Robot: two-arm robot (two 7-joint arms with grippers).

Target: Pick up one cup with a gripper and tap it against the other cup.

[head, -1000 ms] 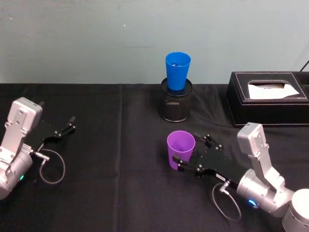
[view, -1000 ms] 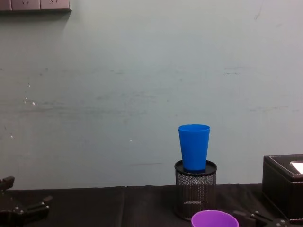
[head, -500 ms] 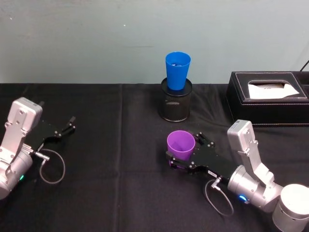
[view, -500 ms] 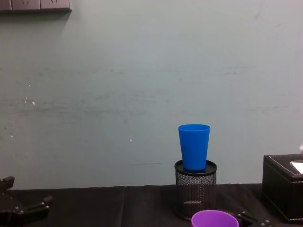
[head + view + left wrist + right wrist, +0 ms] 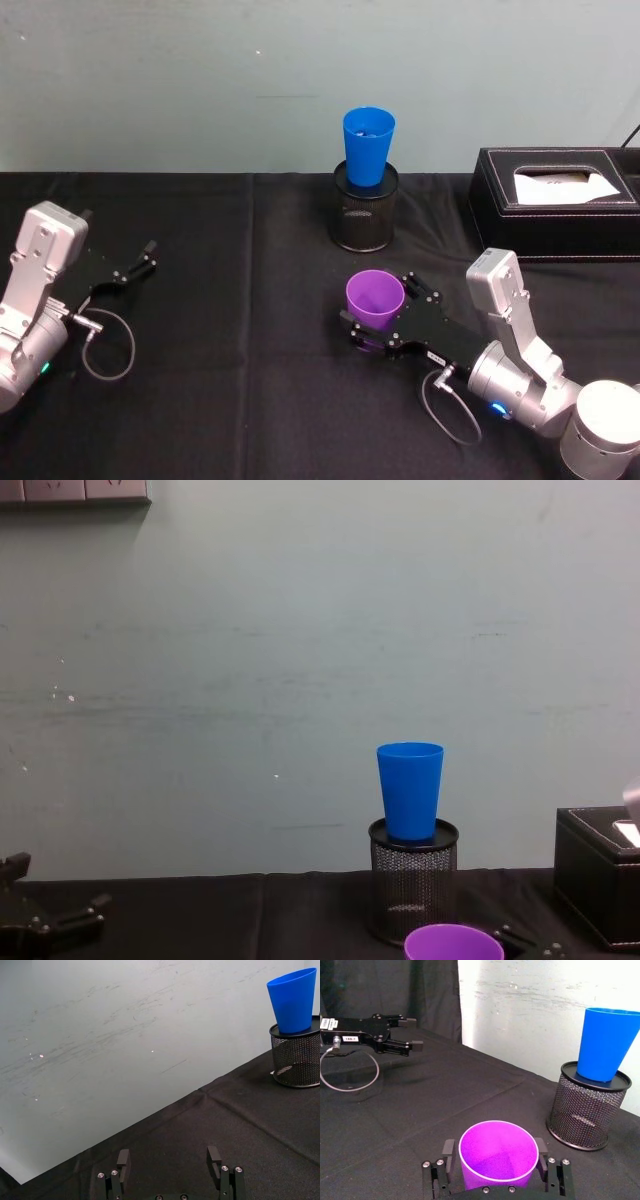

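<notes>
The purple cup [image 5: 375, 300] stands upright on the black cloth at centre front, and its rim shows in the chest view [image 5: 453, 942]. My right gripper [image 5: 377, 303] is open around it, one finger on each side of the cup [image 5: 498, 1152]. A small gap shows at the rim by one finger [image 5: 449, 1154]. The blue cup [image 5: 368, 147] sits upright on the closed top of a black mesh holder [image 5: 365, 215] behind it, near the wall. My left gripper [image 5: 137, 266] rests open at the far left of the table, holding nothing.
A black tissue box [image 5: 555, 200] stands at the back right, beside the mesh holder. Loose cables loop by each wrist [image 5: 105, 345]. The pale wall runs close behind the blue cup [image 5: 410, 790]. Bare black cloth lies between the two arms.
My right gripper has slid forward and leftward, so its fingers now reach further along both sides of the purple cup. The cup has hardly shifted. The left arm has not moved.
</notes>
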